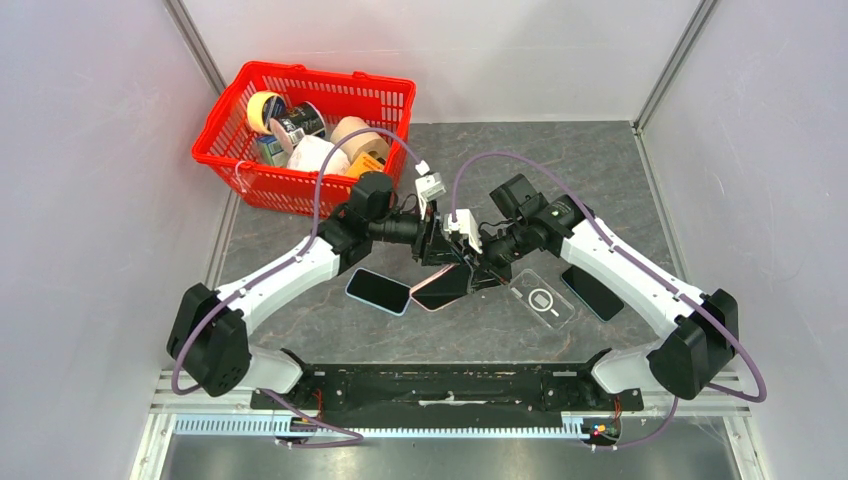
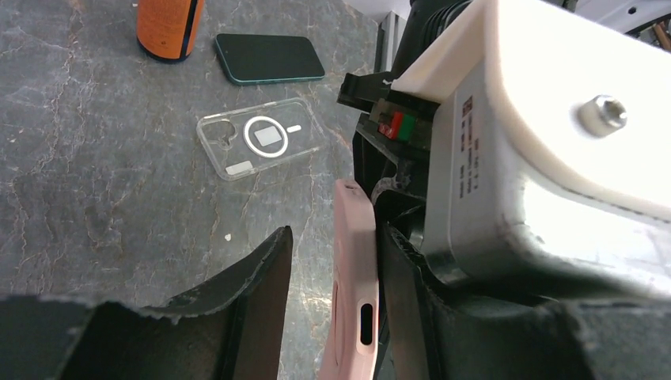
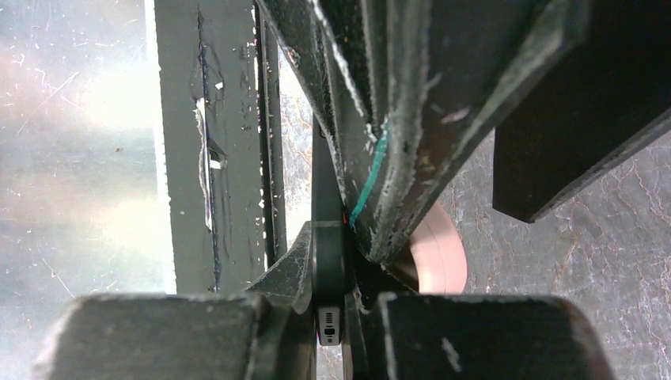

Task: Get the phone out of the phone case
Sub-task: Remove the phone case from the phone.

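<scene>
The pink phone case (image 1: pixel 440 290) is held tilted above the table's middle. In the left wrist view the case (image 2: pixel 356 293) stands edge-on between my left gripper's (image 2: pixel 336 237) open jaws. It rests against the right finger (image 2: pixel 403 301), with a gap to the left finger. My right gripper (image 3: pixel 328 245) is shut on the dark phone (image 3: pixel 328 269), whose port end shows between its fingers. A pink corner of the case (image 3: pixel 439 261) shows just behind. In the top view both grippers, left (image 1: pixel 438 248) and right (image 1: pixel 478 262), meet over the case.
A blue phone (image 1: pixel 378 290) lies left of the case. A clear case (image 1: pixel 541 298) and a dark phone (image 1: pixel 592 292) lie to the right. A red basket (image 1: pixel 300 190) of tape rolls stands at the back left. An orange cylinder (image 2: pixel 166 28) stands near the dark phone.
</scene>
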Tool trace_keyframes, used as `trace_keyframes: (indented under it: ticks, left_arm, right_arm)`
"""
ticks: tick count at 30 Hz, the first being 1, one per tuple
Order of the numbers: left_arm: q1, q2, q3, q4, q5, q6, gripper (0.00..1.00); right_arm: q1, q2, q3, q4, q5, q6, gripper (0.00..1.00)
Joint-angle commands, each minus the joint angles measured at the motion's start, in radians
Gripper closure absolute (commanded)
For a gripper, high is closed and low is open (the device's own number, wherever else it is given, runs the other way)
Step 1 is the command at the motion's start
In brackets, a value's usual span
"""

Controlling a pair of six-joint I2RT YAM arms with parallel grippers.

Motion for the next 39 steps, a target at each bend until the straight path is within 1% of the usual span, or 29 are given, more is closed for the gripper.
trace_keyframes:
  ticks: [1,6,7,8,10,11,12,14,16,19,21,22,27,32,39]
  left_arm:
    - [-0.042,0.022,0.022,-0.014,-0.008,0.057,0.49]
    - [-0.073,0.041,0.011,-0.018,0.006,0.071,0.49]
    - [-0.078,0.046,0.010,-0.018,0.009,0.071,0.52]
    - [-0.081,0.051,0.010,-0.017,0.012,0.073,0.58]
    - [-0.083,0.061,0.013,-0.014,0.023,0.069,0.77]
    - [-0.083,0.066,0.016,-0.012,0.024,0.067,0.91]
    - [-0.083,0.068,0.016,-0.011,0.022,0.067,0.98]
    - [-0.081,0.069,0.015,-0.011,0.001,0.069,0.98]
    - [-0.075,0.064,0.011,-0.011,-0.052,0.070,0.98]
    - [-0.055,0.053,-0.002,-0.011,-0.187,0.067,0.98]
    - [-0.039,0.045,-0.012,-0.004,-0.308,0.054,0.98]
    - [-0.026,0.046,-0.014,0.000,-0.347,0.040,0.98]
    - [0.035,0.068,-0.009,0.005,-0.471,-0.038,0.98]
    - [0.062,0.118,0.014,0.013,-0.496,-0.104,0.98]
    - [0.064,0.213,0.071,0.032,-0.468,-0.168,0.98]
  right_arm:
    - [0.002,-0.031,0.059,0.046,-0.014,0.021,1.00]
    - [0.003,-0.033,0.059,0.066,0.031,0.041,1.00]
    - [0.002,-0.032,0.056,0.072,0.037,0.044,1.00]
    - [0.002,-0.033,0.053,0.075,0.039,0.045,1.00]
    - [0.000,-0.032,0.047,0.080,0.041,0.049,1.00]
    - [-0.001,-0.034,0.043,0.083,0.042,0.048,1.00]
    - [-0.001,-0.034,0.040,0.083,0.043,0.050,1.00]
    - [-0.005,-0.041,0.033,0.087,0.045,0.051,1.00]
    - [-0.012,-0.053,0.025,0.086,0.047,0.052,1.00]
    - [-0.026,-0.084,0.012,0.080,0.029,0.050,1.00]
    - [-0.038,-0.108,0.013,0.053,0.010,0.035,1.00]
    - [-0.047,-0.121,0.014,0.033,0.001,0.025,1.00]
    - [-0.091,-0.193,0.004,-0.018,-0.019,0.002,1.00]
    - [-0.129,-0.250,-0.033,-0.042,-0.014,-0.001,1.00]
    - [-0.203,-0.302,-0.055,-0.041,0.013,0.036,1.00]
